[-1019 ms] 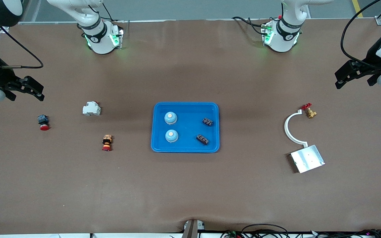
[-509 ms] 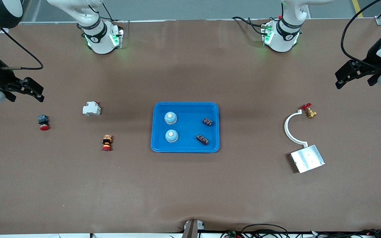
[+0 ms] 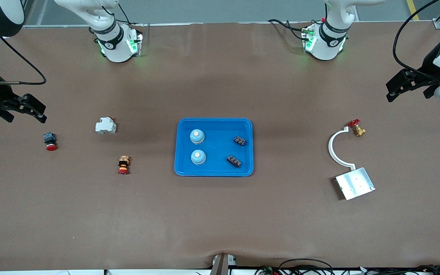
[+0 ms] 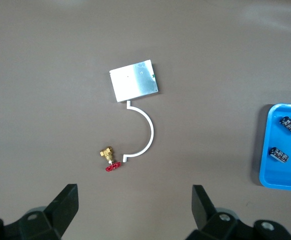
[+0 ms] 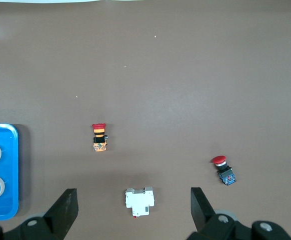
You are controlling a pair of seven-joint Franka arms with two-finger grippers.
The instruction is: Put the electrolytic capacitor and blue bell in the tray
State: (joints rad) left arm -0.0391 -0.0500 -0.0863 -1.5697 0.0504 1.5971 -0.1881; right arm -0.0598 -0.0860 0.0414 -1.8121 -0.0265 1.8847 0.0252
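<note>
Since the tray (image 3: 214,171) already holds two blue bells (image 3: 197,136) toward the right arm's end and two dark capacitors (image 3: 239,141) toward the left arm's end, the placing looks finished; what remains is likely retreat. The left hand (image 3: 411,86) hangs wide and empty well off the tray; the right hand (image 3: 24,109) likewise, wide and empty over the bench (image 3: 220,221)

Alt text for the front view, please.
A blue tray at mid-table holds two blue bells and two dark capacitors. Both open grippers, left and right, hang over the table ends, holding nothing.
</note>
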